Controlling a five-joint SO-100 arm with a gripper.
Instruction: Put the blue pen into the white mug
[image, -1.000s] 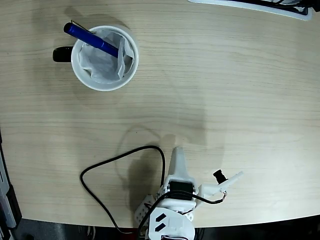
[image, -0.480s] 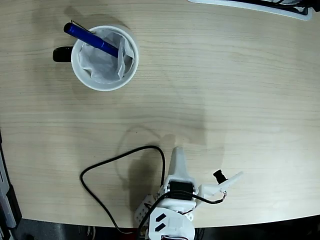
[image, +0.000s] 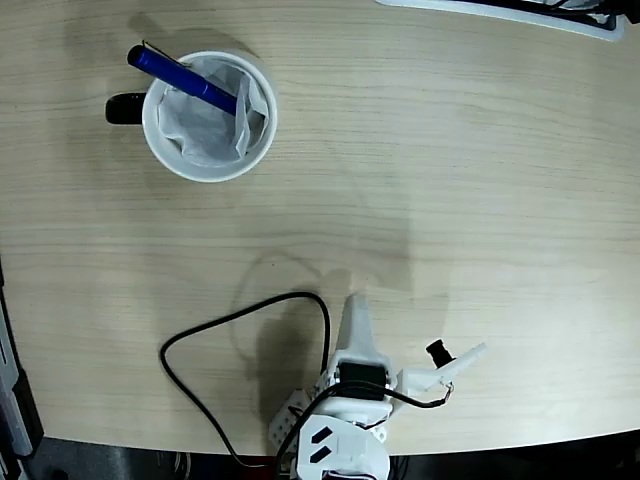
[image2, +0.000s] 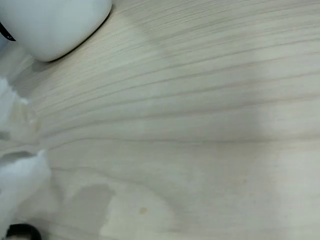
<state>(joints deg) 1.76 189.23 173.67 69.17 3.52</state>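
Note:
The white mug (image: 205, 172) stands at the upper left of the fixed view, its black handle (image: 125, 108) pointing left and crumpled white paper inside. The blue pen (image: 185, 80) leans in the mug, its lower end down in the paper and its capped end sticking out over the upper-left rim. My gripper (image: 356, 303) is far from both, low at the table's front edge. Its fingers form one narrow white wedge pointing up, shut and holding nothing. In the wrist view only the mug's outer wall (image2: 55, 25) shows at the top left, and a blurred white finger (image2: 20, 180) at the left edge.
A black cable (image: 200, 345) loops over the table left of the arm's base. A flat white-edged object (image: 520, 12) lies along the top right edge. A dark strip (image: 10, 400) runs down the left border. Bare wooden tabletop (image: 450, 180) lies between mug and arm.

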